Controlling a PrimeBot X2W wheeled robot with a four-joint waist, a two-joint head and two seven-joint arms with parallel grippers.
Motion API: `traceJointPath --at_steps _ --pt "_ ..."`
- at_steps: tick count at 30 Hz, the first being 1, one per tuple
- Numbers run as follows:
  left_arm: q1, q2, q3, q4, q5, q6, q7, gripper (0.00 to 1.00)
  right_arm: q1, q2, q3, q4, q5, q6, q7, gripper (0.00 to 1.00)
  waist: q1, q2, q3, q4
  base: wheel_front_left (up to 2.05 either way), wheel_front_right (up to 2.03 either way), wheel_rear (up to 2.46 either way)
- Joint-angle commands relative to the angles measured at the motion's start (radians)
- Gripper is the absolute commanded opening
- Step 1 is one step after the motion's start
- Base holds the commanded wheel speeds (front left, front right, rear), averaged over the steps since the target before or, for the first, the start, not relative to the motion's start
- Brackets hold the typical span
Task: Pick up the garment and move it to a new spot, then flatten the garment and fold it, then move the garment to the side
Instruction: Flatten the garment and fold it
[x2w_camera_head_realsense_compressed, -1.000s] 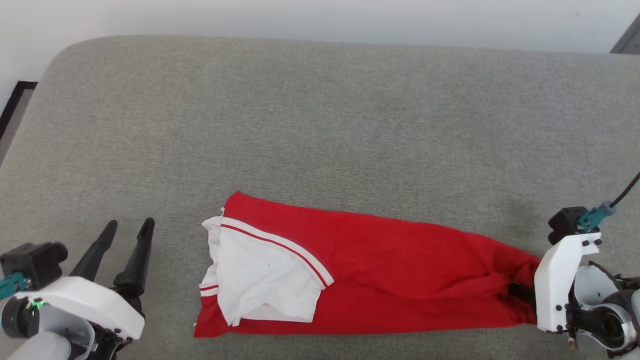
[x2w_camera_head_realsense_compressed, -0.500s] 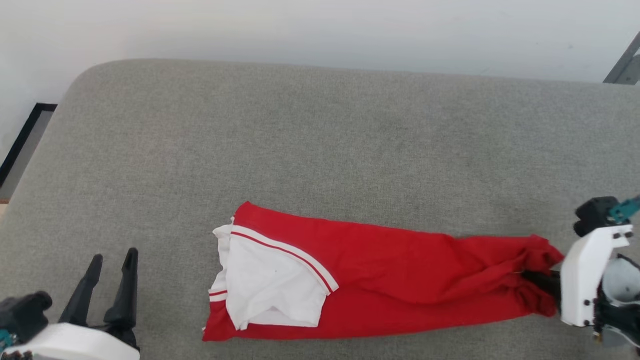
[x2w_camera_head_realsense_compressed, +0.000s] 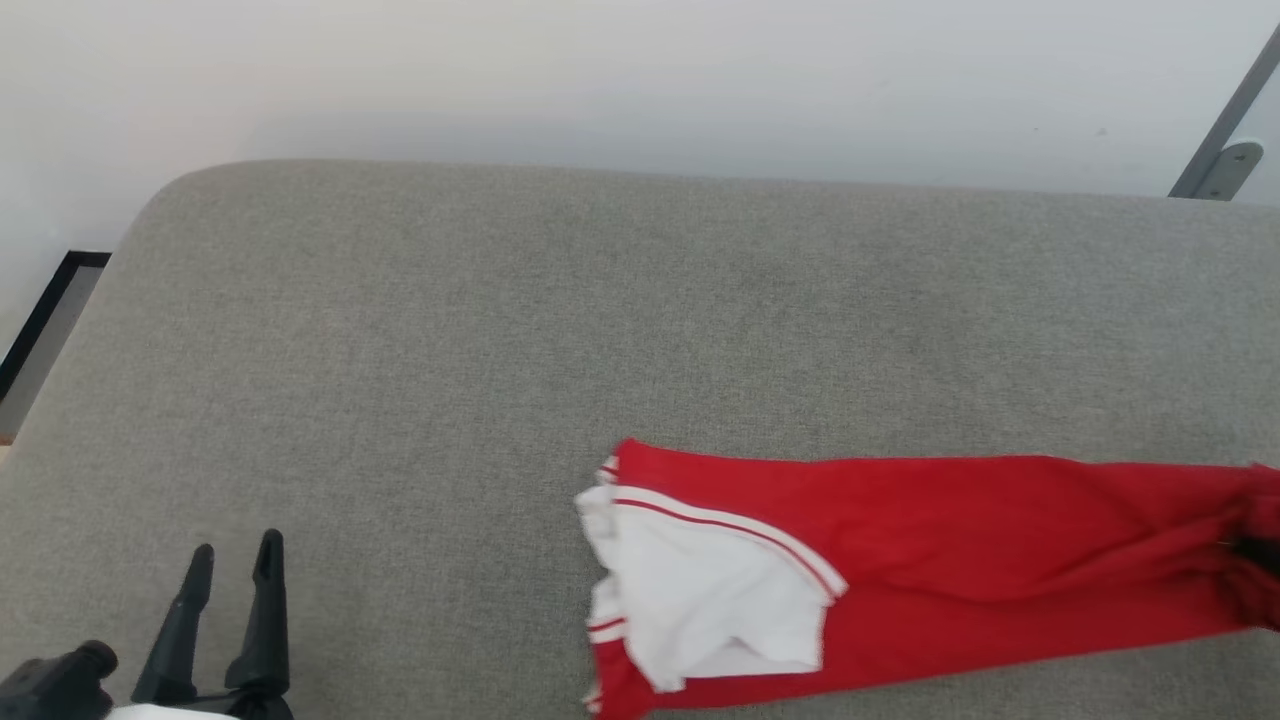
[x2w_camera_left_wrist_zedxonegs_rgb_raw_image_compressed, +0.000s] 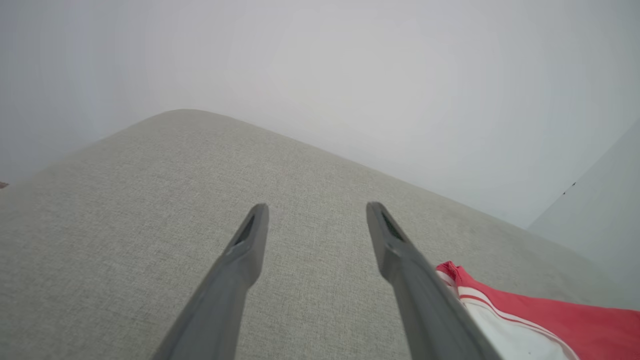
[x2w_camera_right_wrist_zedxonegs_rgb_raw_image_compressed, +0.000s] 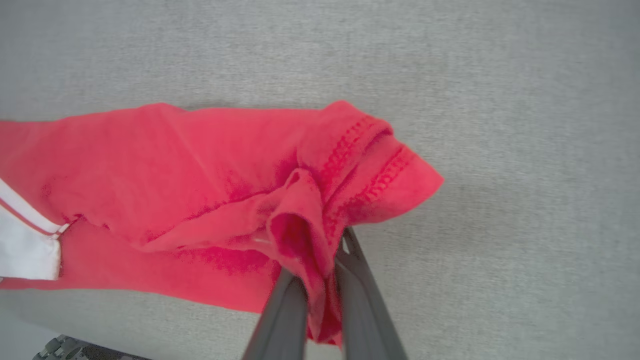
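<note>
The garment (x2w_camera_head_realsense_compressed: 1000, 540) is a red shirt stretched in a long band across the grey cushion, its white sleeve (x2w_camera_head_realsense_compressed: 710, 610) with red-striped trim folded on top at its left end. My right gripper (x2w_camera_right_wrist_zedxonegs_rgb_raw_image_compressed: 322, 280) is shut on a bunched bit of the hem at the garment's (x2w_camera_right_wrist_zedxonegs_rgb_raw_image_compressed: 200, 150) right end, and red cloth hangs between its fingers. My left gripper (x2w_camera_head_realsense_compressed: 235, 548) stands open at the lower left, well clear of the shirt. In the left wrist view its fingers (x2w_camera_left_wrist_zedxonegs_rgb_raw_image_compressed: 250, 245) spread wide over bare fabric, with the garment (x2w_camera_left_wrist_zedxonegs_rgb_raw_image_compressed: 560, 320) at the lower right.
The grey upholstered cushion (x2w_camera_head_realsense_compressed: 500, 330) runs to a rounded far-left corner against a pale wall. A dark-framed strip of floor (x2w_camera_head_realsense_compressed: 40, 320) lies past its left edge. A grey metal bracket (x2w_camera_head_realsense_compressed: 1225, 150) stands at the upper right.
The camera has tilted up. My right gripper has dragged the garment to the right across the cushion and pulled it straighter. The left gripper stays open.
</note>
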Motion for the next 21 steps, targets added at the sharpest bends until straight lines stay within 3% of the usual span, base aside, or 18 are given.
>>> traceJointPath --at_steps 1,5,8,16,21 --pt "0.009 -0.01 0.009 0.004 0.011 -0.007 -0.004 1.0 0.006 -0.012 -0.011 0.01 -0.02 0.0 -0.006 0.0 0.0 -0.0001 -0.004 -0.003 0.0 0.0 0.0" --pt "-0.006 -0.055 0.03 0.021 0.061 -0.029 -0.005 1.0 -0.003 -0.042 -0.03 0.055 -0.075 0.0 -0.017 0.0 0.0 -0.0001 -0.013 -0.006 0.0 0.0 0.0" --pt "-0.012 -0.073 0.036 0.035 0.092 -0.043 -0.005 1.0 -0.013 -0.029 -0.021 0.045 -0.061 0.0 -0.002 0.0 0.0 -0.0001 -0.02 -0.006 0.0 0.0 0.0" --pt "-0.002 -0.108 0.072 0.035 0.129 -0.061 -0.005 1.0 0.021 -0.001 0.08 -0.148 -0.016 0.0 0.058 0.0 0.0 -0.0001 -0.027 0.009 0.0 0.0 0.0" --pt "-0.007 -0.117 0.072 0.04 0.141 -0.066 -0.005 1.0 0.027 0.05 0.191 -0.243 -0.01 0.0 0.074 0.0 0.0 -0.0001 -0.028 0.035 0.0 0.0 0.0"
